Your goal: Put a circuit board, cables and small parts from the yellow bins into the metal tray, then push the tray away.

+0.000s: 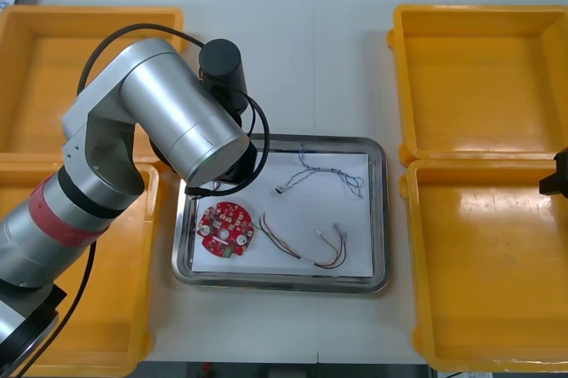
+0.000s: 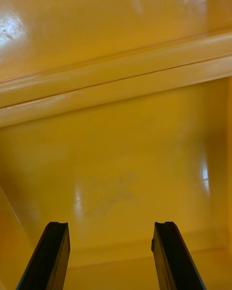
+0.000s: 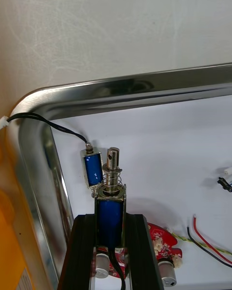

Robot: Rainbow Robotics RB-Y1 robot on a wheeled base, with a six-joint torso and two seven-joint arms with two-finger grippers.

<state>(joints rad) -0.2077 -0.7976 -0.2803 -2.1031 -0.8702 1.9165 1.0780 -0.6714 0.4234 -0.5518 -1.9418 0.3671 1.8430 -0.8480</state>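
Observation:
My left gripper (image 3: 110, 221) is shut on a small metal part (image 3: 110, 200) with a blue body and a sprung pin. It hangs over the far-left corner of the metal tray (image 3: 130, 89). A second blue part (image 3: 92, 168) with a black cable (image 3: 48, 123) lies just ahead of the fingers on the tray's white inside. In the front view the left arm (image 1: 177, 121) covers the upper left corner of the tray (image 1: 377, 218). The tray holds a red circuit board (image 1: 227, 229), a red and yellow cable (image 1: 306, 249) and a blue and white cable (image 1: 328, 174). My right gripper (image 2: 111, 256) is open over a bare yellow bin (image 2: 116, 174).
Two yellow bins stand on the left (image 1: 53, 76) (image 1: 115, 307) and two on the right (image 1: 479, 76) (image 1: 488, 263). The right gripper (image 1: 556, 178) sits at the right edge between the two right bins. Bare table lies beyond the tray.

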